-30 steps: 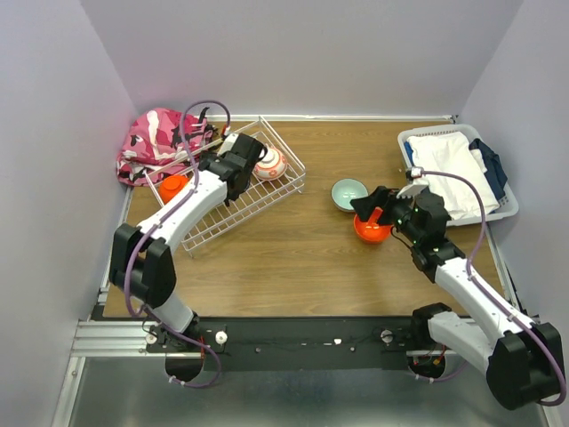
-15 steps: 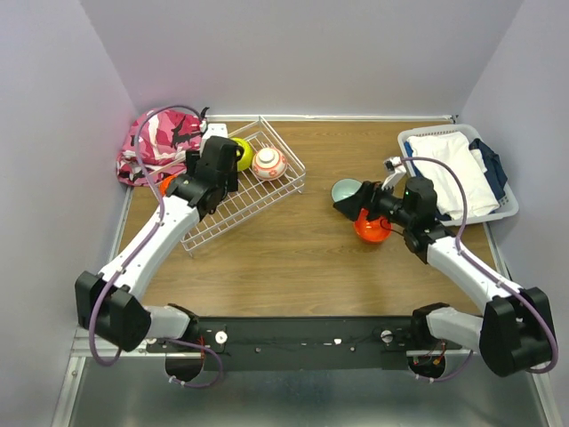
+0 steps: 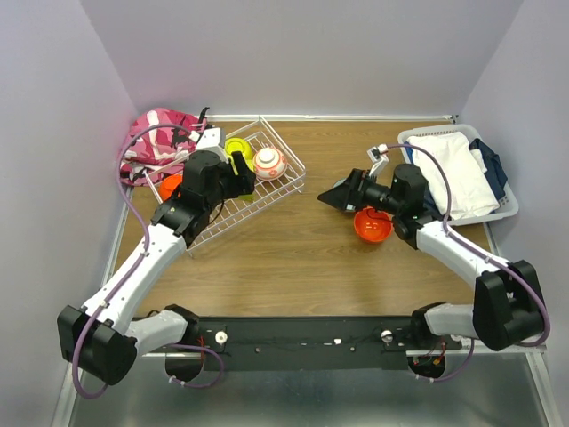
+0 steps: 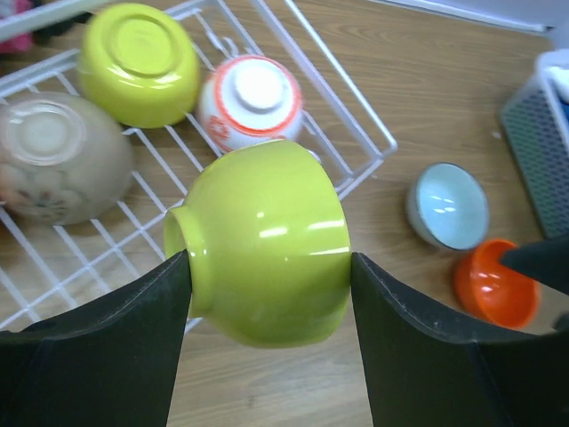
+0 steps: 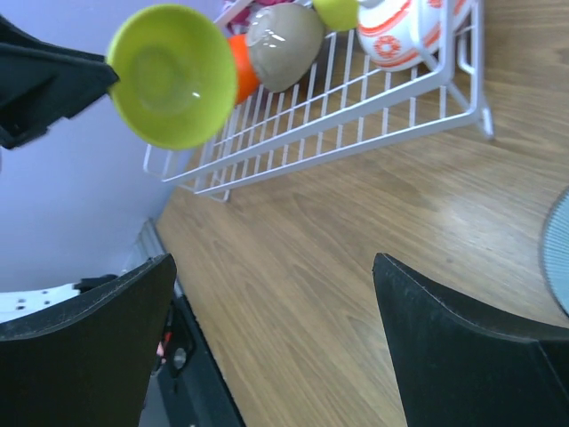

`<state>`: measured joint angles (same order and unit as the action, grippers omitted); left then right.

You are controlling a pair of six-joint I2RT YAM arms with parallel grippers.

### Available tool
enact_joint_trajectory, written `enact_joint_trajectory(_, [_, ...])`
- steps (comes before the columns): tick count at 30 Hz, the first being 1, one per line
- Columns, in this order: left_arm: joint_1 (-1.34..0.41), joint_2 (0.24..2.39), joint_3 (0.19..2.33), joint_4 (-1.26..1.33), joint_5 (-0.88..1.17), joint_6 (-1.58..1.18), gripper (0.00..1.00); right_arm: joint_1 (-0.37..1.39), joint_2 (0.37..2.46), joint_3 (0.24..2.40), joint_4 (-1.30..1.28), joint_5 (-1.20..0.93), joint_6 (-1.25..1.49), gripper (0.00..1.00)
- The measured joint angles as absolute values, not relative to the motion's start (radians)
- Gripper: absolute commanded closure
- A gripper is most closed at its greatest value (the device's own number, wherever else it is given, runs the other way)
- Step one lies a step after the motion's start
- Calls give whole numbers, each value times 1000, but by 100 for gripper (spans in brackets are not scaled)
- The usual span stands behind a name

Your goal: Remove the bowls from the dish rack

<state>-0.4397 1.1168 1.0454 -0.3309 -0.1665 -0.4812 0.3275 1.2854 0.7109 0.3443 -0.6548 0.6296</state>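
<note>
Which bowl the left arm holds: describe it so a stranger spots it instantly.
Find the white wire dish rack at the wooden table's far left. Over it, the left gripper's jaws clamp a lime-green round bowl. Its lime-green twin sits upside down in the rack; this one is lifted, tipped sideways.

Top: high behind the bases, looking down over the whole counter (image 3: 293,258). Left wrist: close, down past the left fingers (image 4: 89,356) onto the dish rack (image 4: 142,178). Right wrist: low, out between the right fingers (image 5: 80,347) toward that rack. Shared by all: rack, lime-green bowl (image 4: 267,240).
</note>
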Motion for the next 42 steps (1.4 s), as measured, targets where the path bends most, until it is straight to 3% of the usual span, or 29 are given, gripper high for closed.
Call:
enact_joint_trajectory(14, [-441,1066,823,33,181,-773,42,439,1419,747,477,-669,788,3])
enact_joint_trajectory(20, [-454,1063,762,160,253,-851,42,468,1499,769,532,-664,834,11])
enact_joint_trajectory(23, [-462,1058,744,200,272,-870,42,481,1541,781,558,-664,861,20])
enact_joint_trajectory(26, [-471,1049,723,244,286,-888,42,496,1576,801,575,-665,880,38])
enact_joint_trajectory(27, [-474,1048,719,252,289,-892,42,501,1587,809,583,-667,888,49])
enact_joint_trajectory(29, [-477,1048,712,270,294,-897,42,507,1597,817,595,-670,894,61])
enact_joint_trajectory(30, [-479,1048,706,277,296,-899,40,508,1597,818,598,-671,902,75])
enact_joint_trajectory(31, [-480,1048,698,283,296,-899,39,510,1597,818,605,-673,903,82])
enact_joint_trajectory(33, [-480,1046,689,287,296,-898,30,511,1597,818,604,-665,894,97])
enact_joint_trajectory(35, [-480,1032,675,289,303,-883,24,507,1597,820,589,-657,912,99])
enact_joint_trajectory(39, [-488,1012,672,267,306,-844,2,506,1575,822,542,-651,886,99])
enact_joint_trajectory(42, [-487,992,688,196,274,-783,1,508,1549,831,467,-639,837,99])
